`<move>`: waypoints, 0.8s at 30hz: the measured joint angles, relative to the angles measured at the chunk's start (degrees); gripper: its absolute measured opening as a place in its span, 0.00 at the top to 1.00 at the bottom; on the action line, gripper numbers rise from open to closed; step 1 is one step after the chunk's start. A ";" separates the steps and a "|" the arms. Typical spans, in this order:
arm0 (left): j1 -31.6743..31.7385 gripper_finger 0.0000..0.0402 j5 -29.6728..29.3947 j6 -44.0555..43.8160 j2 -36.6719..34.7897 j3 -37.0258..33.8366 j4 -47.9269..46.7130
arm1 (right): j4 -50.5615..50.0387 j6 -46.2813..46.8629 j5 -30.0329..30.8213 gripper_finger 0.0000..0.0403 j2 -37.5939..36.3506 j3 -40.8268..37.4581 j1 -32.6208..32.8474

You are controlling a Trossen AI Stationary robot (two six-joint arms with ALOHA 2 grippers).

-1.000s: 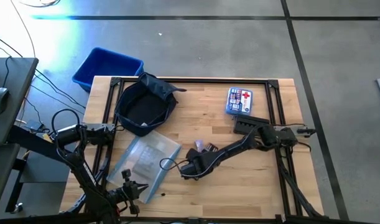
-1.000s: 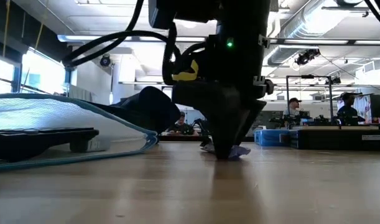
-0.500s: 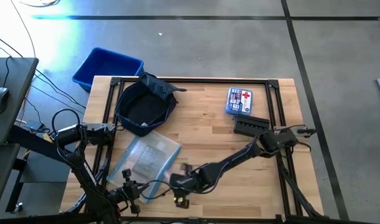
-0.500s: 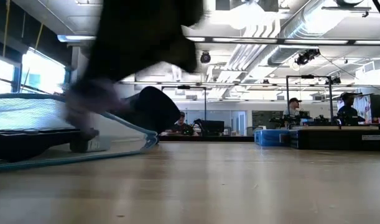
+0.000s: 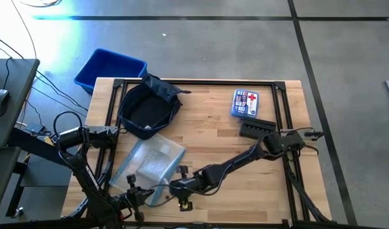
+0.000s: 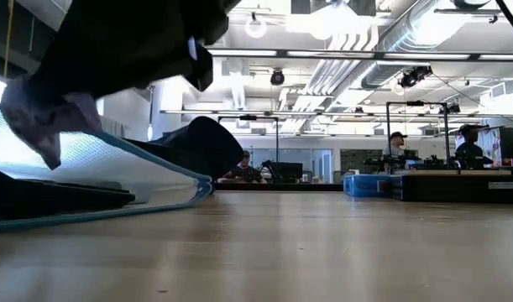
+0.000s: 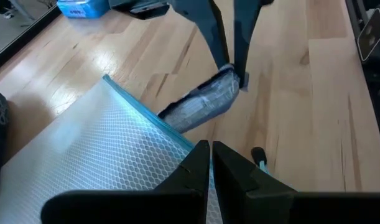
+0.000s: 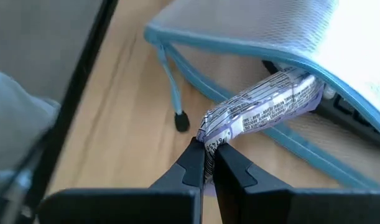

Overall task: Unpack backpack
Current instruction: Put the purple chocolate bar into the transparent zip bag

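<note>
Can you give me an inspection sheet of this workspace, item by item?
Surface: wooden table in a black frame.
Job's things: navy backpack open at the far left corner.
Clutter: clear zip pouch; first-aid box; flat black item; blue bin on the floor.
Hands: right hand shut on a purple wrapped snack at the pouch's mouth; left hand shut, empty, beside the pouch.
Cables: on the floor, left.
Surroundings: people at distant benches.
</note>
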 joint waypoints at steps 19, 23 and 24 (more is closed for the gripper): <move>0.27 1.00 -0.22 0.46 -0.01 0.00 0.29 | 16.47 5.54 3.96 0.95 4.71 0.00 -10.37; 0.27 1.00 0.09 0.46 0.00 0.00 0.36 | 16.25 4.57 3.75 0.85 4.80 0.00 -11.06; 0.27 1.00 0.09 0.46 0.00 0.00 0.40 | 16.26 4.75 3.75 0.81 4.80 0.00 -11.15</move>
